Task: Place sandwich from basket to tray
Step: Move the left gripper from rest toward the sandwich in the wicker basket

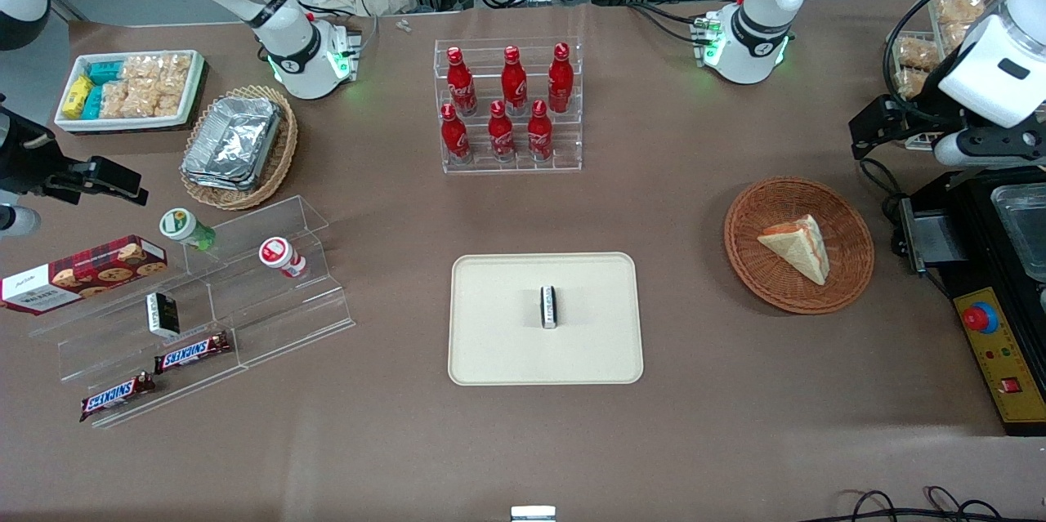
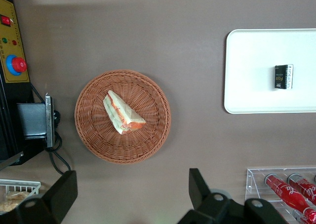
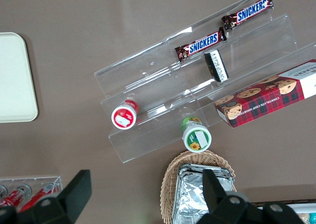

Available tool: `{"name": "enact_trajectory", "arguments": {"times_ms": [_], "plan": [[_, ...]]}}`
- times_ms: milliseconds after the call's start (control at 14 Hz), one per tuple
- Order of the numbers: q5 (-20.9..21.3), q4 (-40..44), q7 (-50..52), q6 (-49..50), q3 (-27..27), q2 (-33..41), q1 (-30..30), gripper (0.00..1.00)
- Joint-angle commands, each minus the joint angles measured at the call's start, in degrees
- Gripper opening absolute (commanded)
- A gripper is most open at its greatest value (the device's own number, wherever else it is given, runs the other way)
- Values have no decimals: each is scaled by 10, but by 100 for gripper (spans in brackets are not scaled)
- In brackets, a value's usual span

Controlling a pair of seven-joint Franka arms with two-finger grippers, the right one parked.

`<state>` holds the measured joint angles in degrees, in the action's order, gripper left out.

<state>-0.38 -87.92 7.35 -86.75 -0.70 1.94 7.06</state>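
The tray (image 1: 498,342) lies nearest the front camera, flat on the table, with one small dark packet (image 1: 549,306) standing near its middle; bare surface remains all around the packet, so there is room to set a sandwich down without disturbing it. The sandwich (image 1: 797,247) lies on its side in the basket (image 1: 752,261), roughly central, its orange-red and green filling edge exposed and nothing else in the basket with it. The basket sits toward the working arm's end of the table, well apart from the tray, with bare table between them. The gripper (image 2: 133,197) hangs above the table, clear of the basket and higher than the sandwich; in the wrist view both fingers (image 2: 200,184) stand wide apart with nothing between them, so it is open and empty. In that view the basket and sandwich (image 2: 123,113) sit squarely ahead of the fingers, which suggests an overhead line-up for a descent. Judgement: the task is at its start, nothing yet lifted. The next move calls for lowering over the wedge and closing across its bread faces; soft bread may compress or the layers may slip if the squeeze is heavy. A rack of red bottles (image 1: 507,101) stands farther from the front camera than the tray, off the direct line from basket to tray.
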Motion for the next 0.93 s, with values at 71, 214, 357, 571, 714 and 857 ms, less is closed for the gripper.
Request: {"name": "enact_trajectory", "arguments": {"times_ms": [71, 214, 357, 571, 714, 857], "plan": [[-4, 5, 10, 4, -2, 3, -1, 100], [-3, 5, 11, 5, -3, 2, -1, 100], [-2, 5, 11, 6, -3, 2, -1, 100], [-2, 2, 6, 8, -1, 2, -2, 100], [-2, 2, 7, 13, 0, 4, -4, 100], [5, -1, 10, 33, 1, 5, -4, 100]]}}
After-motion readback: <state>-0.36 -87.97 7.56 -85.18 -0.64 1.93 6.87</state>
